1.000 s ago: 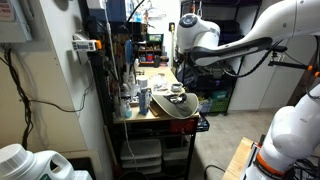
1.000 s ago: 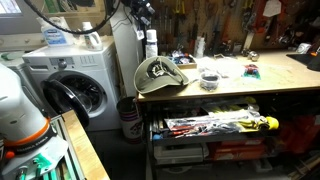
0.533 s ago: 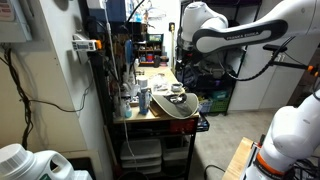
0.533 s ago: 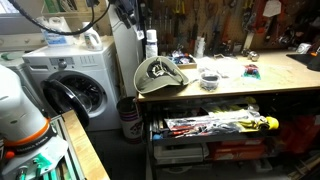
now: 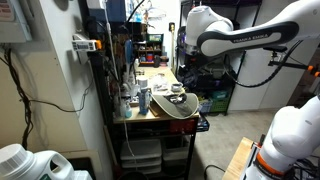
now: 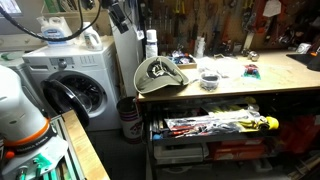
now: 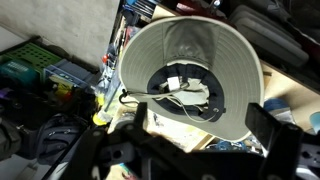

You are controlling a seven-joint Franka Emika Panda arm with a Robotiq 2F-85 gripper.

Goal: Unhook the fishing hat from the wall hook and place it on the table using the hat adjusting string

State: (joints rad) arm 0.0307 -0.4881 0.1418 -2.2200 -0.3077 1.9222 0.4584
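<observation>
The fishing hat (image 7: 190,70) lies on the end of the table (image 6: 240,88) with its darker inside turned up, and its brim hangs over the table's end. It shows in both exterior views (image 5: 177,103) (image 6: 158,73). The hat adjusting string (image 7: 130,96) is a thin light tan cord that trails from the brim's left side. In the wrist view my gripper (image 7: 200,120) hangs well above the hat. It is open, the two dark fingers (image 7: 140,116) stand wide apart, and nothing is between them. The arm's dark end (image 6: 117,14) sits high, to the left of the hat.
A washing machine (image 6: 65,88) stands left of the table, with a bin (image 6: 128,118) beside it. A white bottle (image 6: 151,45), a small round container (image 6: 209,80) and other small items sit on the tabletop. Under the top is a cluttered shelf (image 6: 215,126).
The arm has come down a little and moved sideways, with the gripper staying open. The hat has not moved on the table.
</observation>
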